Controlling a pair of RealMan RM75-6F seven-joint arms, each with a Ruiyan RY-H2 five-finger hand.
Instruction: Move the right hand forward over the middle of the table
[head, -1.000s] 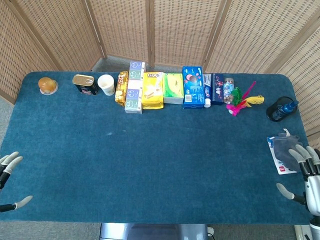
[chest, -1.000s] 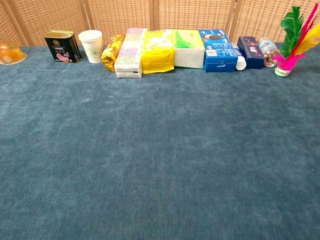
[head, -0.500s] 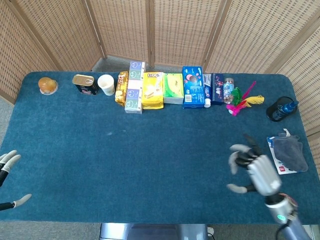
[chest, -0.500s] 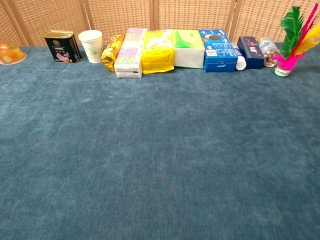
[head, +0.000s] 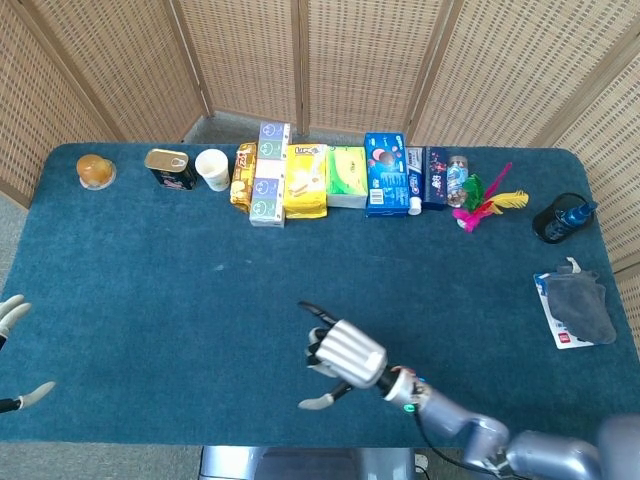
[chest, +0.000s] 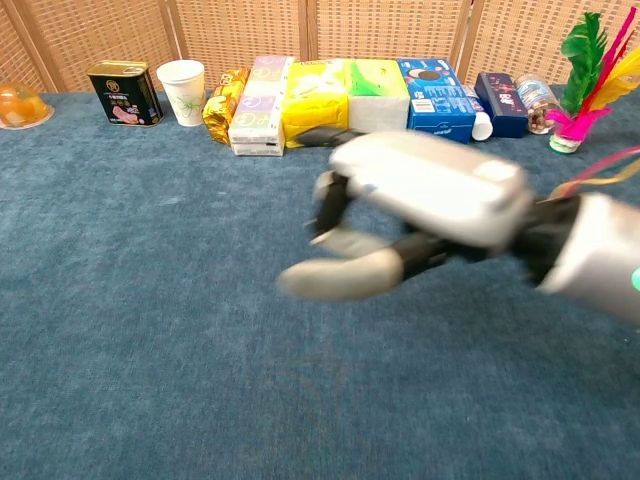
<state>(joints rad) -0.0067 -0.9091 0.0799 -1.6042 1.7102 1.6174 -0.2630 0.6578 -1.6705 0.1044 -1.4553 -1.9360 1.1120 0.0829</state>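
My right hand (head: 341, 352) hangs over the blue table (head: 150, 270), near its middle and toward the front edge, with the forearm trailing to the lower right. It holds nothing; its fingers are apart and the thumb sticks out to the left. In the chest view the same right hand (chest: 420, 200) fills the centre, blurred, above the cloth. Only the fingertips of my left hand (head: 10, 312) show at the far left edge, spread and off the table.
Along the back edge stands a row: an orange cup (head: 95, 170), a tin (head: 170, 167), a paper cup (head: 212, 168), several boxes and packets (head: 305, 180), a feather shuttlecock (head: 485, 202). A black holder with a blue bottle in it and a grey pouch (head: 578, 308) lie at the right.
My right hand has swept from the table's right edge leftward to near the middle, and it now shows in the chest view. The left hand has slid slightly further out of view.
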